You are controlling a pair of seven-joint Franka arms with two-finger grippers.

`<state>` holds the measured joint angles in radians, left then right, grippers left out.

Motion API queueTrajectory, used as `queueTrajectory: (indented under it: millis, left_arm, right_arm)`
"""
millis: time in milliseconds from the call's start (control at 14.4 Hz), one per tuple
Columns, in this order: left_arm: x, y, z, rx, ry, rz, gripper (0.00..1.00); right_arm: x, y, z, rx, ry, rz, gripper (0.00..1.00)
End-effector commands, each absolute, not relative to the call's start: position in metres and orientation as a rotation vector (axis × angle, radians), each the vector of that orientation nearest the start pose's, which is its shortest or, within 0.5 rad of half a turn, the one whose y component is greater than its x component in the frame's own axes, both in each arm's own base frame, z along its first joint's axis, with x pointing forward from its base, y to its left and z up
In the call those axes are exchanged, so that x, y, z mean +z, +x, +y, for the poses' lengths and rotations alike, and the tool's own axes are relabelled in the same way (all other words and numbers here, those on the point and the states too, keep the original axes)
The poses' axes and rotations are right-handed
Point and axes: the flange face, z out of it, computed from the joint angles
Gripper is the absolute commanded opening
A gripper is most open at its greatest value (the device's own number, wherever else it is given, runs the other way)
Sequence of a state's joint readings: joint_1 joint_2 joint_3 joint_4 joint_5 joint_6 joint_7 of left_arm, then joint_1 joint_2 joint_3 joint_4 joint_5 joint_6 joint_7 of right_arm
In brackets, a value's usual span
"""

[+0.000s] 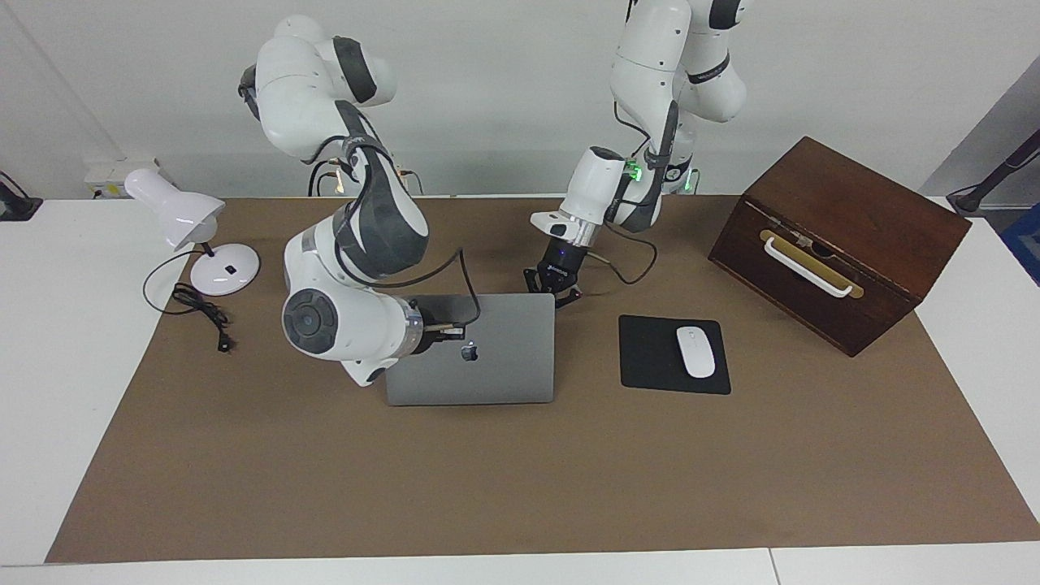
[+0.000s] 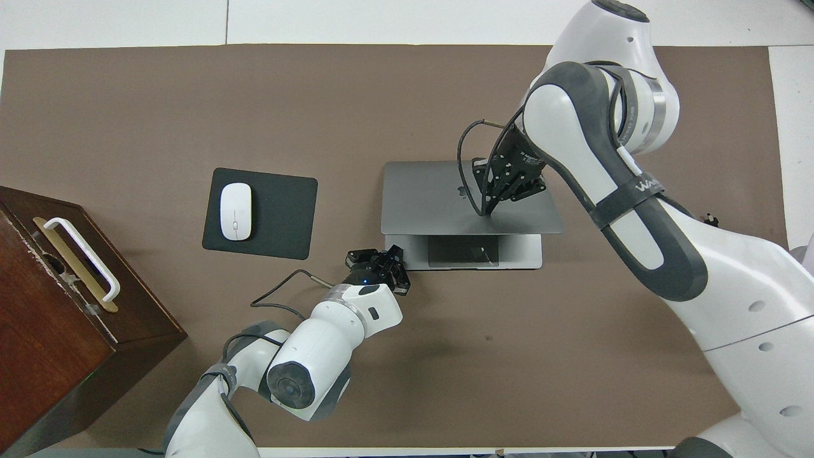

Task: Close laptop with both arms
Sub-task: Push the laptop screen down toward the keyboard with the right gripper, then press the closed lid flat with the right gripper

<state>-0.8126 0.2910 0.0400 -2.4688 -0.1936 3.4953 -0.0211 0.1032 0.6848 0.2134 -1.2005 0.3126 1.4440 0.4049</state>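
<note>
One white lamp [image 1: 191, 236] stood at the right arm's end. One laptop [image 1: 479, 349] lay mid-mat, lid nearly down under the right gripper [image 2: 488, 210], fingers clenched, empty. Left gripper [image 1: 554, 291], clenched, touched its corner. One mouse [image 1: 695, 351] lay on one pad [image 1: 650, 357]; one wooden box [image 1: 837, 236], closed.

You've got a matt, smooth metal-looking lid on the laptop [image 1: 487, 357], silver-grey with a dark logo. Brown table cover [image 1: 520, 479] looks like matt paper or thin board, flat, no sheen. Bare table edge [image 1: 49, 366] is smooth white laminate-like. Mouse pad [image 1: 650, 357] reads matt black, cloth-like; mouse [image 1: 695, 351] glossy white plastic. Wooden box [image 1: 845, 236] is dark stained wood, satin finish, with a glossy white handle on a brass-coloured plate. Desk lamp [image 1: 183, 219] is glossy white. Arm shells [image 2: 725, 299] look like glossy white plastic with matt grey caps.
</note>
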Motion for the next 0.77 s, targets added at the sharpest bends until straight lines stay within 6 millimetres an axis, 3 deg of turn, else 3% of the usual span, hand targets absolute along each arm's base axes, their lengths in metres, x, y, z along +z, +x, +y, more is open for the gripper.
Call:
queueTrajectory:
  millis: [0,418,696]
  left_arm:
    - [0.237,0.383,-0.35,-1.054,-3.088,0.898,0.0]
    - [0.238,0.384,-0.351,-1.064,-3.087,0.898,0.0]
    - [0.234,0.385,-0.351,-1.052,-3.089,0.894,0.0]
  right_arm:
    - [0.368,0.632,0.214,0.83,-2.765,0.213,0.0]
    - [0.353,0.609,0.211,0.888,-2.78,0.223,0.0]
    - [0.337,0.599,0.214,0.81,-2.796,0.246,0.0]
